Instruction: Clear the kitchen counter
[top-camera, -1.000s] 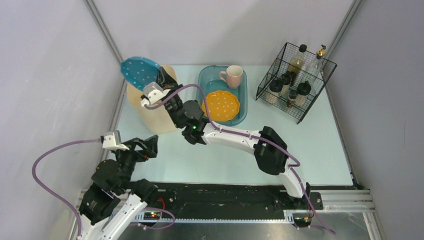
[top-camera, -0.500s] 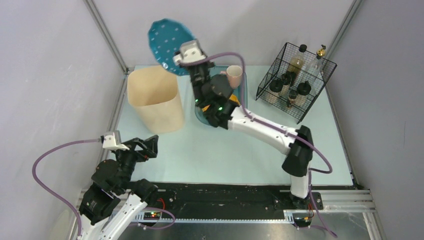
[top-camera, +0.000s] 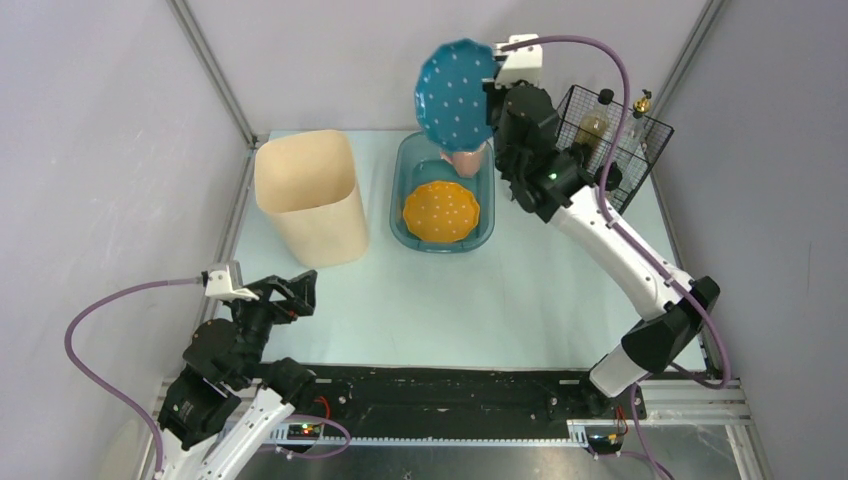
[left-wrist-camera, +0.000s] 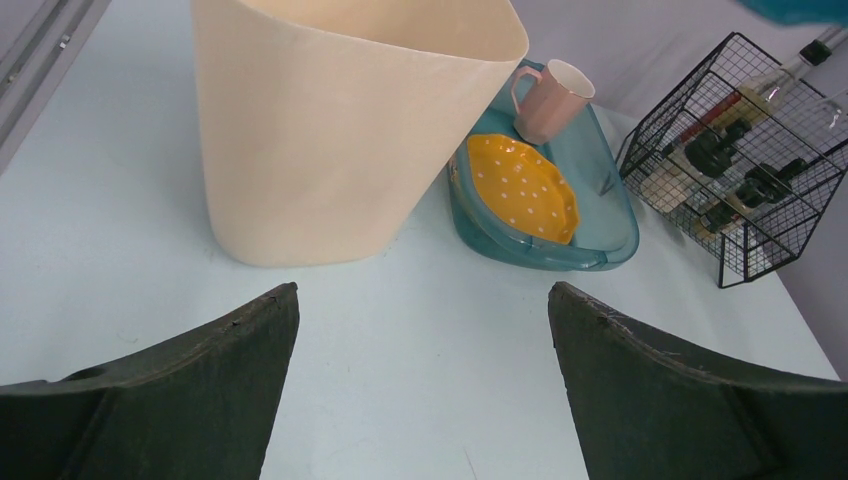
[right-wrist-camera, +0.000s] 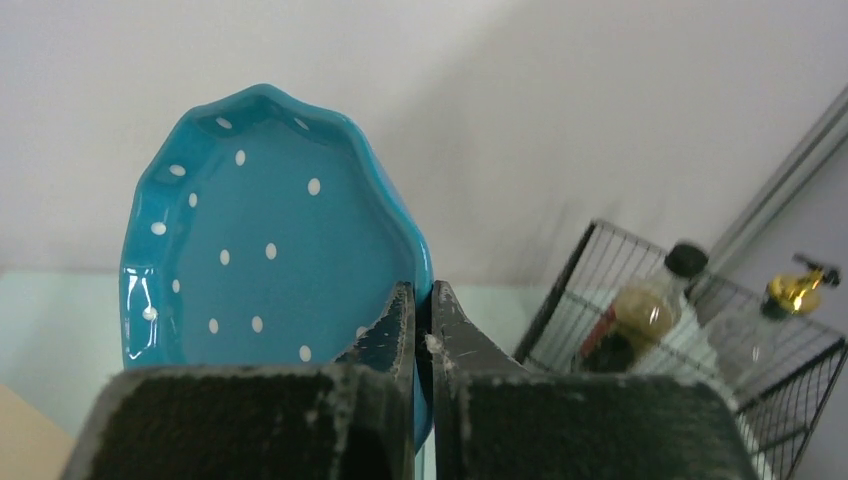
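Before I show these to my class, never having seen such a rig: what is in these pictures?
Two robot arms are bolted at the near edge of a pale blue counter. One picture looks down from above; the other two come from wrist cameras, so the dark shapes below are fingers. On the counter stand a beige bin, a teal basin holding an orange plate and a pink mug, and a wire rack of bottles. The right gripper is shut on a blue plate, held up in the air. The left gripper is open and empty.
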